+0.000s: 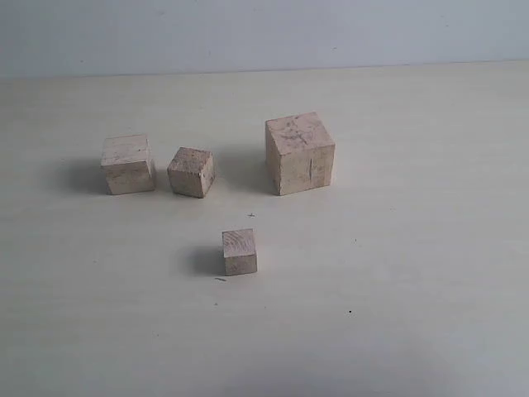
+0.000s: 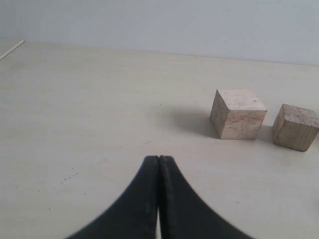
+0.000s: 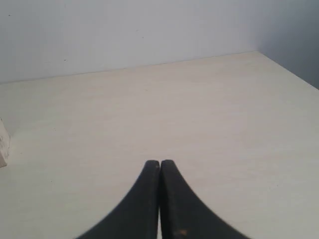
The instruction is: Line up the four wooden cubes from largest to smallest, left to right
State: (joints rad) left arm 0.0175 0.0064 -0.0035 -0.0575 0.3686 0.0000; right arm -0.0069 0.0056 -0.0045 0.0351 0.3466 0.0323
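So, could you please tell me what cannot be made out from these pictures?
Exterior view: the left gripper and right gripper lie outside the frame.
Right wrist view: a wooden cube is cut off by the picture's edge; only a sliver shows, so which one is unclear.
Left wrist view: the largest cube and smallest cube fall outside the frame.
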